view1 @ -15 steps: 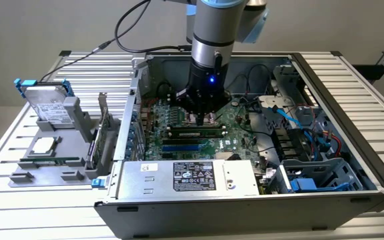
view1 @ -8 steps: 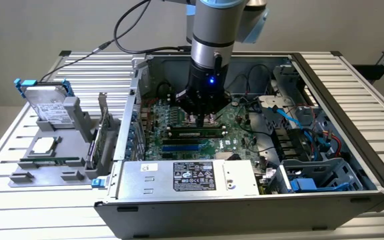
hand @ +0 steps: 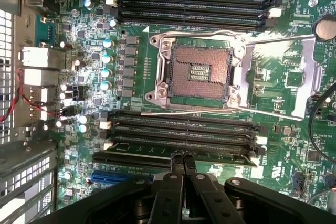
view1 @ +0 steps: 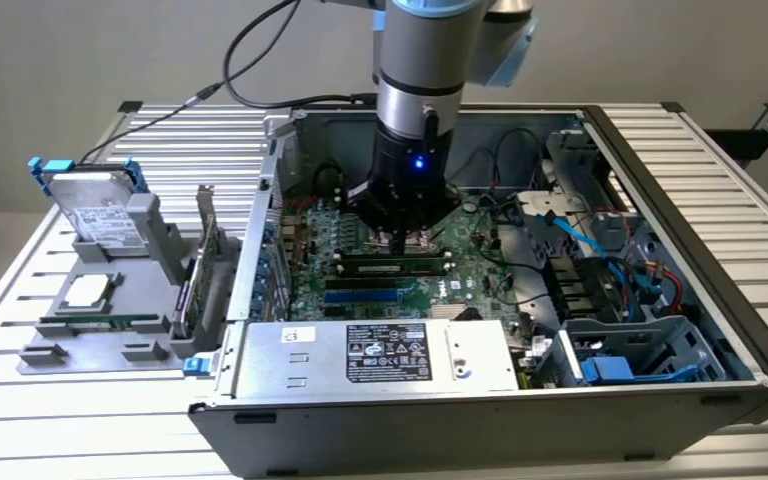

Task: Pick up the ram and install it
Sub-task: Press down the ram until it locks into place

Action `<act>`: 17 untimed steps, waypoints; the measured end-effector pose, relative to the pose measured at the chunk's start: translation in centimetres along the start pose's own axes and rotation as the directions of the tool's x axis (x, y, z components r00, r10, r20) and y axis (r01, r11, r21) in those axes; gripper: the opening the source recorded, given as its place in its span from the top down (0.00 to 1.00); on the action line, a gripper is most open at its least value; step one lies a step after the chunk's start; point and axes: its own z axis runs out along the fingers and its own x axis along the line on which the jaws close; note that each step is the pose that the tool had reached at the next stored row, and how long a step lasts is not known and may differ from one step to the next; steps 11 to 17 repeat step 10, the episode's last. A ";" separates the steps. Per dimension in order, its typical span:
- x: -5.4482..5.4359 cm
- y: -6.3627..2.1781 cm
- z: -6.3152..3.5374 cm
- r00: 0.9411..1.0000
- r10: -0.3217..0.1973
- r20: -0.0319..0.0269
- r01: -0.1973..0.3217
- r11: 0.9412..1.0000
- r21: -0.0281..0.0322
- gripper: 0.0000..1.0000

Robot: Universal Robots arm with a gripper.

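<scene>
Claw point(hand: 183, 162) down inside the case, fingers pinched together, tips on the ram point(hand: 178, 149) sitting in its motherboard slot point(hand: 184, 129).

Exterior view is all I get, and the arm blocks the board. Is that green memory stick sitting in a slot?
Observer: Yes. From the wrist camera the ram lies along one slot, with the gripper tips at its upper edge. I can't tell whether it is fully seated.
Operator: Are the fingers spread around it?
Observer: No, they are pressed together with no gap.
Operator: What is the arm hiding from me?
Observer: An empty processor socket with its contacts bare.
</scene>
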 end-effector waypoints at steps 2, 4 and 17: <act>0.2 -0.03 0.01 1.000 0.000 0.002 0.000 1.000 0.000 0.90; 0.4 -0.03 0.02 1.000 0.000 0.004 0.000 1.000 0.000 0.90; 0.4 -0.03 0.02 1.000 0.000 0.004 0.000 1.000 0.000 0.90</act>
